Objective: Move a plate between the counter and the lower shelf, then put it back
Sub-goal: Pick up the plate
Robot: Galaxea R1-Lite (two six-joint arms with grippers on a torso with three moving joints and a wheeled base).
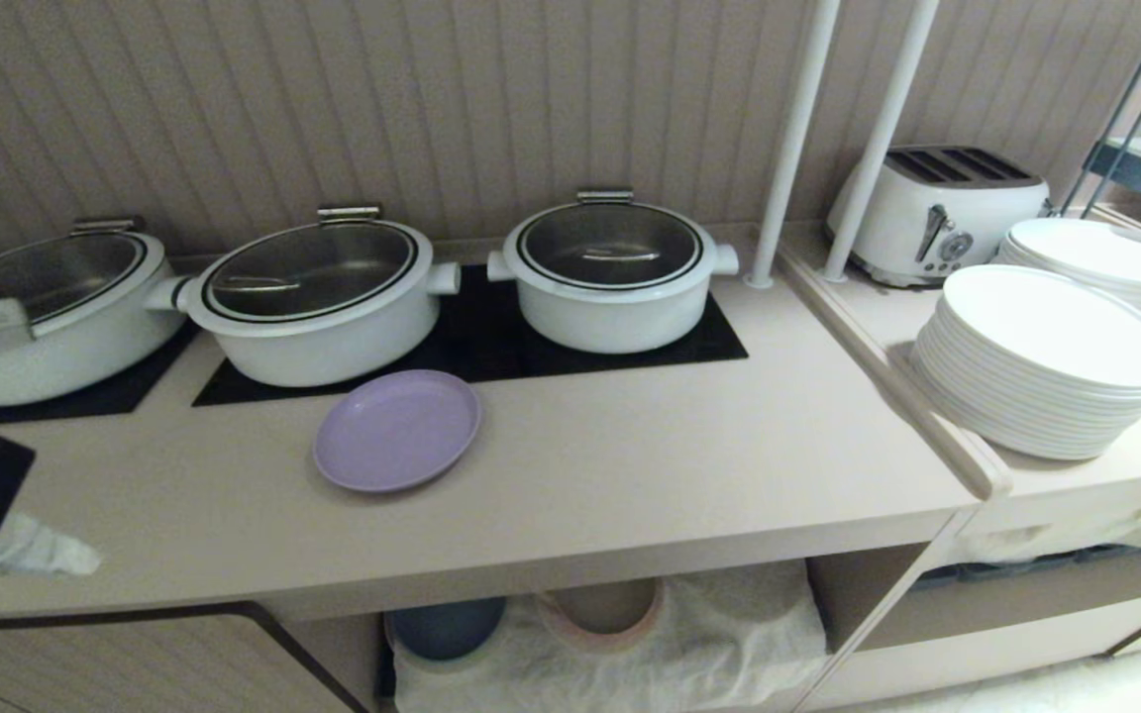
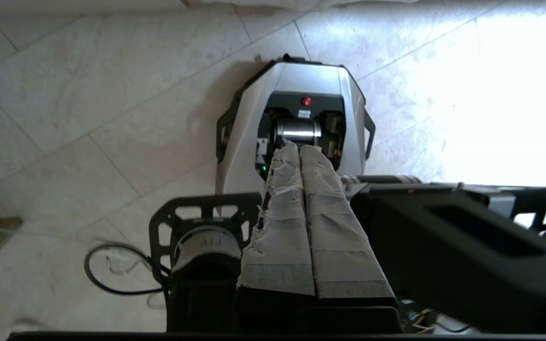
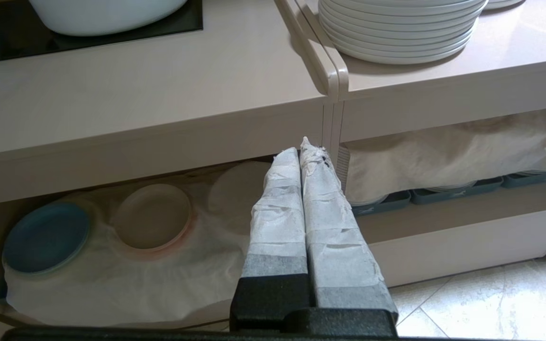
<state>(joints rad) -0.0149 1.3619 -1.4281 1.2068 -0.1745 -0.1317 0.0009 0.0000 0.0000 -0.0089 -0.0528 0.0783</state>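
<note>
The lavender plate (image 1: 397,431) lies flat on the beige counter (image 1: 689,446), just in front of the middle pot. Below the worktop, a cream cloth covers the lower shelf (image 1: 719,634). My left gripper (image 2: 299,148) is shut and empty, pointing down at the floor and my own base. Its black wrist and taped fingers (image 1: 36,553) show at the head view's left edge, over the counter's front and well left of the plate. My right gripper (image 3: 305,147) is shut and empty, hanging low in front of the lower shelf (image 3: 112,284). The plate is outside both wrist views.
Three lidded white pots (image 1: 318,297) stand on black hob panels behind the plate. A blue plate (image 3: 45,237) and a beige-pink plate (image 3: 152,215) sit on the shelf cloth. Stacked white plates (image 1: 1046,361) and a toaster (image 1: 937,213) are on the right counter, to the right of two white poles (image 1: 788,139).
</note>
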